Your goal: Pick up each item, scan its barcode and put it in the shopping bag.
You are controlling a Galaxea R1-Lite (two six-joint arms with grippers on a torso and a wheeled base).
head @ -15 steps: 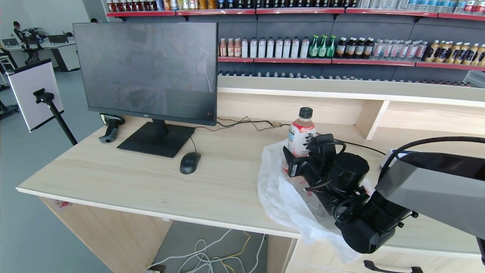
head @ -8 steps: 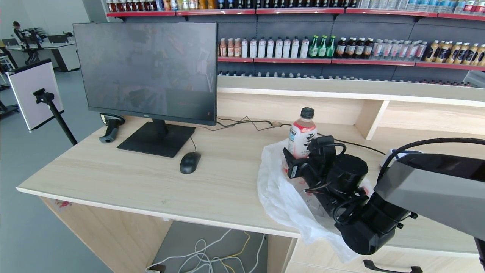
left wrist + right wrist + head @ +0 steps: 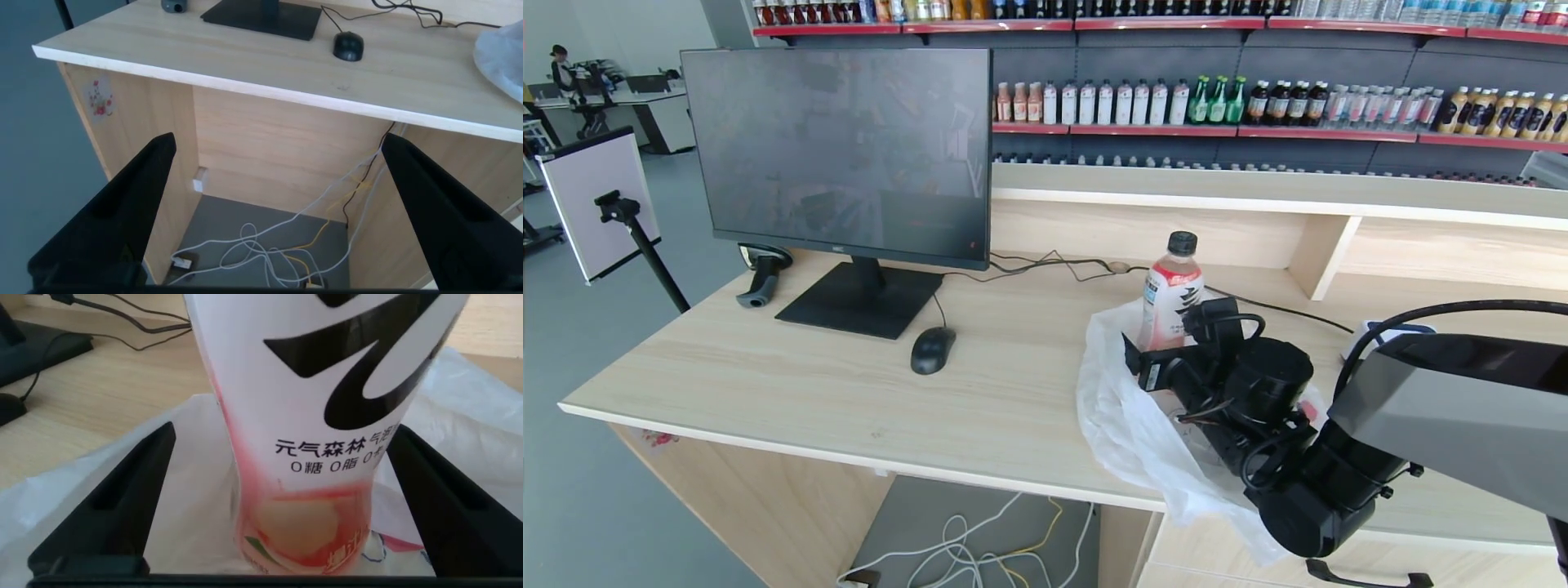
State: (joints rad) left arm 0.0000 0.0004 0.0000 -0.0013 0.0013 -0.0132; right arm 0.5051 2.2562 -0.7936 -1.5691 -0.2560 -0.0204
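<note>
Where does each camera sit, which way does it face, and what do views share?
Head view: on the head, facing forward and down at desk, monitor, bottle and bag; right arm and right gripper show.
Left wrist view: low before the desk, facing its edge and cables beneath; open left gripper shows.
Right wrist view: close on the bottle, bag beneath; its open fingers flank it.
Shared: mouse in head and left wrist; bottle and bag in head and right wrist.

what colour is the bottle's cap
Black; the bottle cap shows best in the head view.
</note>
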